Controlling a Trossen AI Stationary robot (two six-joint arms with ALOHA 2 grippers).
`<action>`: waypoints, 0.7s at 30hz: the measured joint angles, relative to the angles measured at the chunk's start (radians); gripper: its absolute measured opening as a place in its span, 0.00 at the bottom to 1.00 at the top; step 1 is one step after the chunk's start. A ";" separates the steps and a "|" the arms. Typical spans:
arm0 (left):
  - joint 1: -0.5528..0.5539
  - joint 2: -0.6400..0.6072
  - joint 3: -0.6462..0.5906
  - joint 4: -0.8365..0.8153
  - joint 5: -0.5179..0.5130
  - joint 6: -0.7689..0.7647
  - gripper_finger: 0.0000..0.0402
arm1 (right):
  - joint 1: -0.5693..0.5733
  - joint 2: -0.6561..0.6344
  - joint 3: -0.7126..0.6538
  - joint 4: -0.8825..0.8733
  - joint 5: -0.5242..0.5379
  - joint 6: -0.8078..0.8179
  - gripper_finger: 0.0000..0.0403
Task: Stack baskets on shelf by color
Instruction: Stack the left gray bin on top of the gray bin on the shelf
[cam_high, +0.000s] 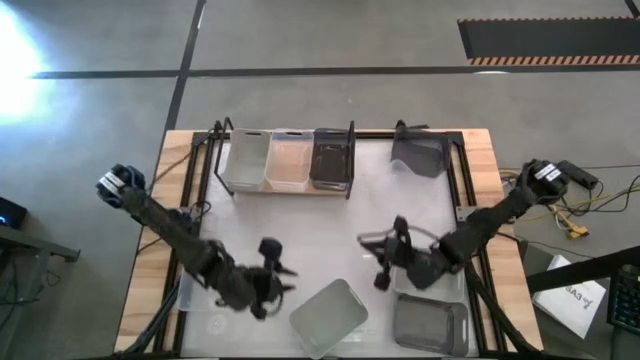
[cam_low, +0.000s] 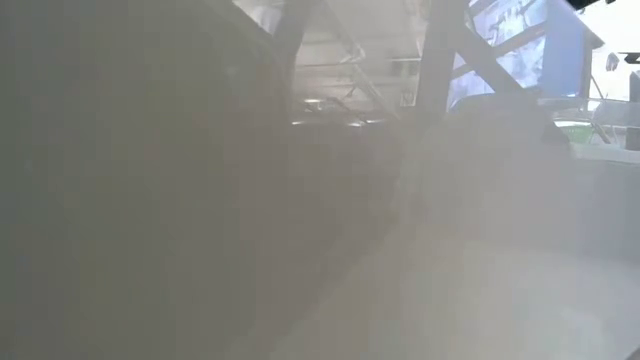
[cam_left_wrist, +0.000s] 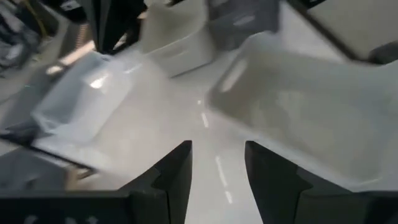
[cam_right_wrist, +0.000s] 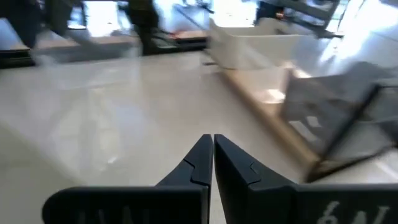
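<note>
The shelf (cam_high: 290, 188) stands at the table's far edge. On it are a whitish basket (cam_high: 248, 158), a clear basket (cam_high: 289, 160) and a dark grey basket (cam_high: 332, 158). Another dark grey basket (cam_high: 420, 156) lies tilted to the shelf's right. A whitish basket (cam_high: 328, 315) sits near the front edge, with a grey basket (cam_high: 430, 323) to its right. My left gripper (cam_left_wrist: 217, 165) is open and empty just left of the whitish basket (cam_left_wrist: 305, 118). My right gripper (cam_right_wrist: 212, 158) is shut and empty over mid-table.
A clear basket (cam_left_wrist: 81, 106) lies on the table beyond my left gripper, and a whitish one (cam_high: 432, 285) sits under my right arm. The low view is filled by a hazy surface close to the camera. Bare tabletop (cam_high: 320, 225) lies between the shelf and the grippers.
</note>
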 joint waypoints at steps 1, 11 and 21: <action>-0.020 0.029 0.034 -0.024 0.000 -0.043 0.33 | 0.024 0.023 0.008 0.029 -0.001 0.001 0.02; -0.218 0.210 0.310 -0.353 0.085 -0.731 0.33 | 0.130 0.224 0.205 -0.016 -0.147 0.037 0.02; -0.215 0.401 0.251 0.008 0.238 -0.814 0.33 | 0.031 0.424 0.608 -0.974 -0.251 0.521 0.02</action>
